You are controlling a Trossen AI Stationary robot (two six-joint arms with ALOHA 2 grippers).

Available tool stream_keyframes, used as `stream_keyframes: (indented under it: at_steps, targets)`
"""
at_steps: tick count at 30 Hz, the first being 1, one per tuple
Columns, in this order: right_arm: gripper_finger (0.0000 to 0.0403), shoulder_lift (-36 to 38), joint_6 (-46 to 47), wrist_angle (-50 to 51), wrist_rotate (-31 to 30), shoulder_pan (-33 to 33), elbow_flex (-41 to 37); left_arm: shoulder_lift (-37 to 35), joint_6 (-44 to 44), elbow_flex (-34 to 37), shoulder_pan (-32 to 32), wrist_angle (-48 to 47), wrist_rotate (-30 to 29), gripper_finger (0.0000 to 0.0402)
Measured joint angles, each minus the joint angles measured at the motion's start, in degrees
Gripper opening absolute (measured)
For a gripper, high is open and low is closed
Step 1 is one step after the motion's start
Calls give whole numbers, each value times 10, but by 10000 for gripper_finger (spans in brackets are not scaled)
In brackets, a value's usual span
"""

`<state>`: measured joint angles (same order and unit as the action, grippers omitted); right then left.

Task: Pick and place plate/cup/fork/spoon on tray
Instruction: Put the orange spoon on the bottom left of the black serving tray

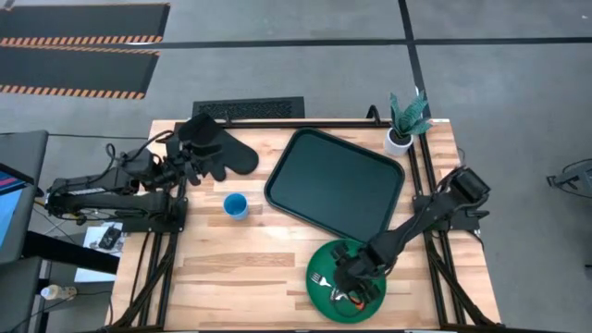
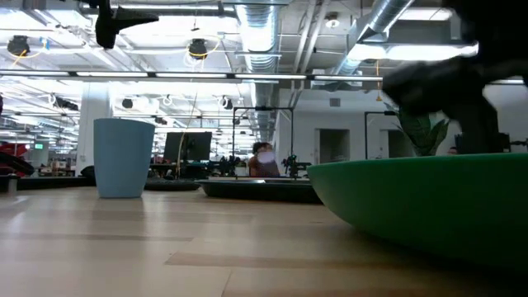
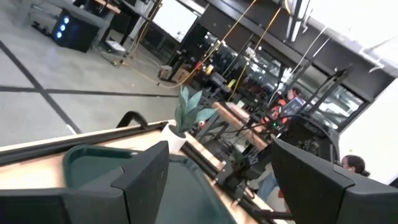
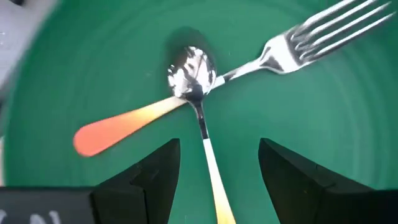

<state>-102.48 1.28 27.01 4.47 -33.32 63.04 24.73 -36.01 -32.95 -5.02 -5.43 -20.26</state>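
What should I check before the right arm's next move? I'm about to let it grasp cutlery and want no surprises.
1. Right gripper open over the plate: ok.
2. Spoon handle lies between the fingers: ok.
3. Spoon free of the fork: not ok, they cross, spoon bowl on top.
4. Tray has room: ok, nothing on it.
5. Cup out of the path: ok, on the table left of the tray.
6. Left gripper away, near the oven mitt: ok.
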Motion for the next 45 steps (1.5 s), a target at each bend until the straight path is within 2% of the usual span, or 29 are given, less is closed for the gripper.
stream_keyframes:
  at_steps: [8,11,15,22,27,37,45]
  targets:
    - [243,-46,20,10,-1,-4,24,0,-1,0,0,-34,0,265]
    - [226,-52,19,7,-4,-9,26,0,-1,0,0,-35,0,265]
    - [177,-52,17,26,-14,-11,27,0,-2,0,0,-39,-1,265]
    - [67,-52,22,56,-16,-10,27,0,-2,0,0,-47,-21,265]
    - [14,-52,30,64,-15,-10,30,0,-6,0,0,-47,-31,265]
    - [5,-39,82,168,-12,26,76,0,-22,0,0,-46,-56,265]
    - [2,88,138,190,-37,104,82,0,-19,0,0,-46,-66,265]
